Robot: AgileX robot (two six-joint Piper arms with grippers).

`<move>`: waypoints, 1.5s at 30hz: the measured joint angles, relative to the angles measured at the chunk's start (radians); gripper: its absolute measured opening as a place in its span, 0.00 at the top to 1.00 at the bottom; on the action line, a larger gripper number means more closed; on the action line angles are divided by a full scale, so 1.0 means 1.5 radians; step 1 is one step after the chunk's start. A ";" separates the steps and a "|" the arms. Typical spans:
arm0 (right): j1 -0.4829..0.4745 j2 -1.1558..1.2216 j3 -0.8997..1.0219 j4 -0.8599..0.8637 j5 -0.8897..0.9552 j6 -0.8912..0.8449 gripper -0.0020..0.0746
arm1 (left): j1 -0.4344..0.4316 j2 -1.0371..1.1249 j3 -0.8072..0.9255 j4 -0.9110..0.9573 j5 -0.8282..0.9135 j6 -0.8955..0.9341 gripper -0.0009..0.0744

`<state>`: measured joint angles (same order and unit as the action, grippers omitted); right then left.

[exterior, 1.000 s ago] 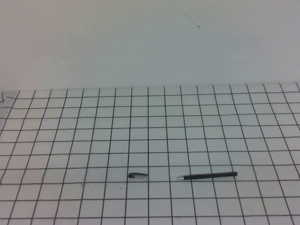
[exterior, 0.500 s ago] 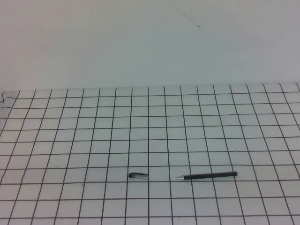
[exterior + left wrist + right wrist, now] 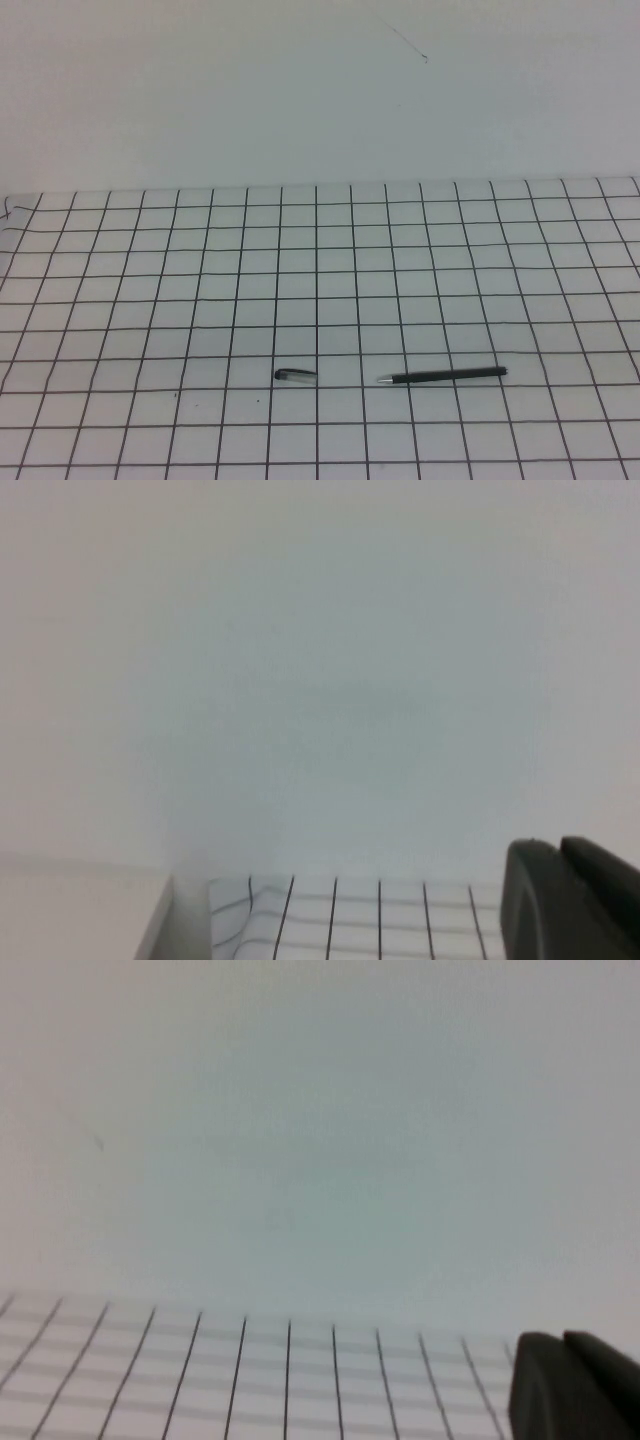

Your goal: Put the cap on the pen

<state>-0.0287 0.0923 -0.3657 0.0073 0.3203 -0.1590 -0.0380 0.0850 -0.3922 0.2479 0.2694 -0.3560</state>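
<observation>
Neither end effector showed in the high view; both arms sat off the counter (image 3: 120, 300). You saw only a dark corner of the left end effector (image 3: 570, 900) in its wrist view and of the right end effector (image 3: 575, 1385) in its own, each aimed at the blank wall above the grid's far edge. Whether either was released or clenched, I could not tell.

Largest thing on the counter was the pen (image 3: 445, 376), lying flat near the front edge, right of centre, with its silver tip pointing to the robot's left. Smaller, just beyond that tip and apart from it, lay the cap (image 3: 295, 375), roughly in line with the pen.

You should have expected the pen to be light, stiff and slick, likely to roll or skid if nudged from one side. A hold across the barrel around its middle looked best, leaving the tip end free for the cap. The cap looked lighter still and short, with little to hold; its clip would likely keep it from rolling, so you would pinch it across the body, open end clear.
</observation>
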 joint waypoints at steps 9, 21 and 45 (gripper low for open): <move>0.000 0.120 -0.030 0.074 0.176 -0.096 0.98 | -0.038 0.218 -0.176 -0.253 0.274 0.408 0.99; 0.000 0.151 -0.029 0.341 0.315 -0.445 0.98 | -0.071 0.532 -0.292 -0.623 0.442 0.781 0.99; 0.000 0.151 0.005 0.344 0.261 -0.445 0.98 | -0.085 1.089 -0.697 -0.667 0.591 0.788 0.57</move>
<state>-0.0287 0.3190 -0.3581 0.5235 0.7124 -0.8266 -0.1648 1.7188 -1.4370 -0.7533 1.1561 0.8261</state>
